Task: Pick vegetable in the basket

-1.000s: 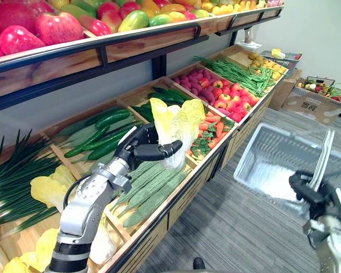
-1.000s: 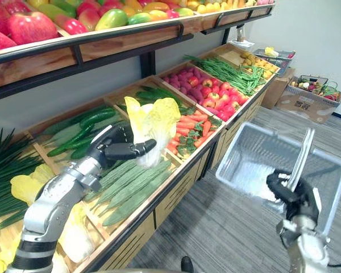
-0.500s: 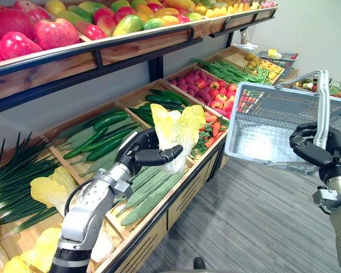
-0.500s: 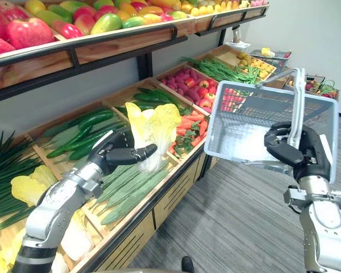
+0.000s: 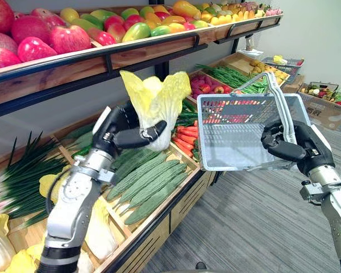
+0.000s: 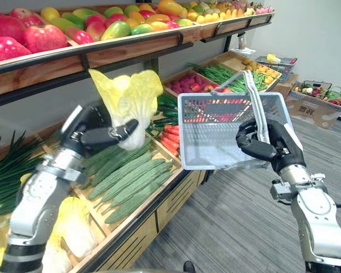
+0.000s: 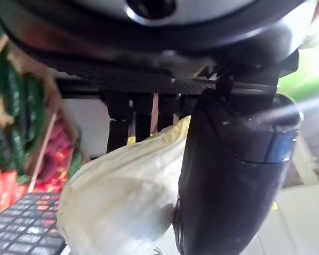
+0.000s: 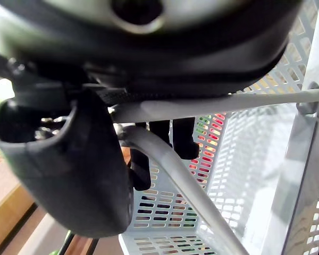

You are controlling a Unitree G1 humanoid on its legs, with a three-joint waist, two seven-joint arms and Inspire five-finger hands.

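My left hand (image 5: 122, 129) is shut on a napa cabbage (image 5: 153, 102) with yellow-green leaves and a white base, held upright above the cucumber bin. The left wrist view has the cabbage's pale base (image 7: 122, 202) pressed between the thumb and fingers. My right hand (image 5: 290, 142) is shut on the handles of a grey plastic basket (image 5: 238, 136), which hangs in the air just right of the cabbage, at about the same height. The basket's mesh wall (image 8: 244, 175) and its handle bars run past the fingers in the right wrist view.
The lower shelf holds bins of cucumbers (image 5: 150, 182), carrots (image 5: 187, 139), red fruit (image 5: 207, 85), green beans (image 5: 227, 74), scallions (image 5: 17, 176) and more cabbages (image 5: 99, 233). The upper shelf (image 5: 131, 54) carries apples and mangoes. A box (image 5: 324, 105) and another basket stand at the far right on grey carpet.
My left hand has lifted the cabbage up and away from the bins. My right hand has brought the basket up and leftward, close to the cabbage.
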